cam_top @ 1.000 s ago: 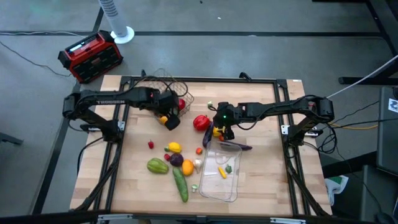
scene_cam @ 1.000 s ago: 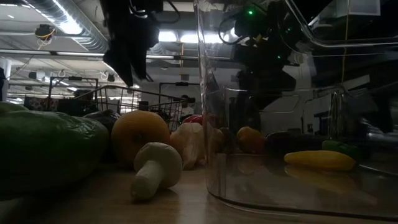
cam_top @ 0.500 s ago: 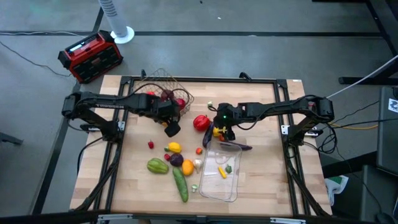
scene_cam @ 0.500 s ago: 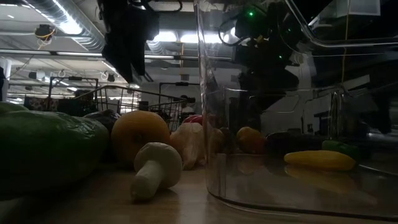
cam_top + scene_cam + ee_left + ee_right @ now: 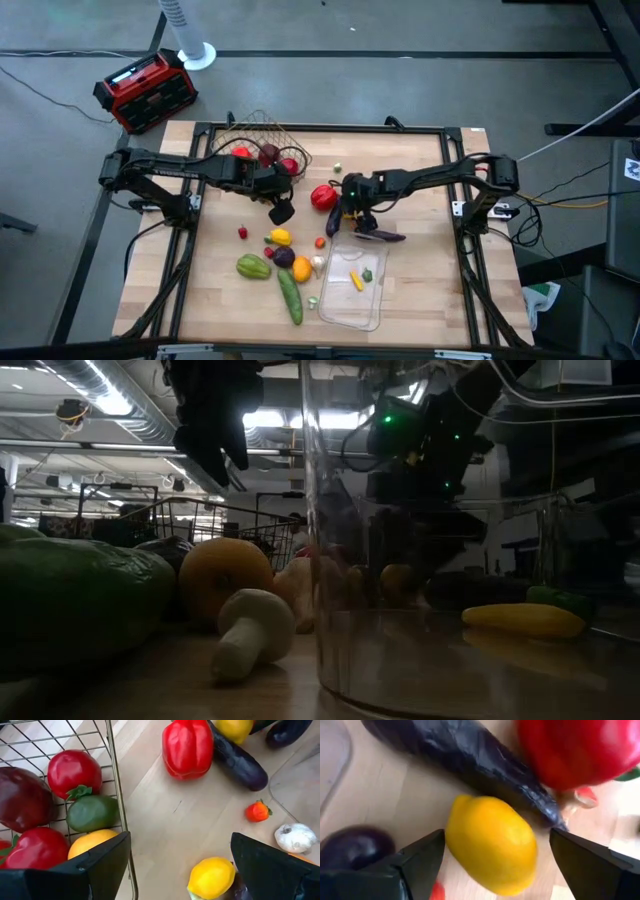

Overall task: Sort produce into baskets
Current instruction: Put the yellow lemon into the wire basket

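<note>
Right hand (image 5: 490, 870) gapes wide over a yellow lemon (image 5: 491, 845) mid-frame — left hand (image 5: 175, 865), wide too, by the wire basket (image 5: 117, 795).

A red-and-black box (image 5: 145, 90) sat on the grey floor (image 5: 400, 90) beyond the worktop's (image 5: 215, 300) far left corner, a white fan stand (image 5: 190, 40) just behind it.

A white mushroom (image 5: 248, 643) lies beside the clear tray (image 5: 420, 660).

Right hand (image 5: 492, 870) straddles lemon (image 5: 491, 851); eggplant (image 5: 465, 762), red pepper (image 5: 580, 747) crowd far side
</note>
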Tool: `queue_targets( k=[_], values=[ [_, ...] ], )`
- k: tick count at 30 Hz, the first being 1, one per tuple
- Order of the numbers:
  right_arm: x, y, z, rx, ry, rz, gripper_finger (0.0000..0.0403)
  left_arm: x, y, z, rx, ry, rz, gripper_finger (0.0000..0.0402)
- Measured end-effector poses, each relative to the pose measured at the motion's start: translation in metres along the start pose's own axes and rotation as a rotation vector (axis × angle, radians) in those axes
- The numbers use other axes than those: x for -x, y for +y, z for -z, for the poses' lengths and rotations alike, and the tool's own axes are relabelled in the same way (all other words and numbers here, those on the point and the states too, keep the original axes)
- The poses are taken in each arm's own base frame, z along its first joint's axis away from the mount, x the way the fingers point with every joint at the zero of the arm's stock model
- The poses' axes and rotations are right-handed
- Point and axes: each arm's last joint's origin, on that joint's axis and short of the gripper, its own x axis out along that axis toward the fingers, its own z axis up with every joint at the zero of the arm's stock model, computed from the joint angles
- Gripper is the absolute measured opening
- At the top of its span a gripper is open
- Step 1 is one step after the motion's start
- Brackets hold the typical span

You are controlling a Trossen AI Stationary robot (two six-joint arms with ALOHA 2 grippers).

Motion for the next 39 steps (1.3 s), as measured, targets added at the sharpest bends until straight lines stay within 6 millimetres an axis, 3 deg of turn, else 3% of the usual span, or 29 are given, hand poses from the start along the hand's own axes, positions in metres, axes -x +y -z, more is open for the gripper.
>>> queue_targets(
  k=[14, 28, 35, 39],
  values=[
    [0.002, 0.0, 0.001, 0.0, 0.018, 0.021, 0.0217, 0.0, 0.0, 0.0, -0.003, 0.0, 0.0, 0.0336],
    [0.038, -0.014, -0.031, 0.0, 0.054, 0.005, 0.0235, 0.001, 0.001, 0.0, -0.027, -0.01, -0.012, 0.0336],
    [0.067, -0.028, -0.059, 0.0, -0.025, 0.099, 0.0236, 0.018, 0.006, 0.001, -0.053, -0.058, 0.016, 0.0336],
    [0.076, -0.041, -0.077, -0.009, -0.168, 0.221, 0.0236, 0.033, 0.01, 0.002, -0.041, -0.101, 0.04, 0.0336]
  ],
)
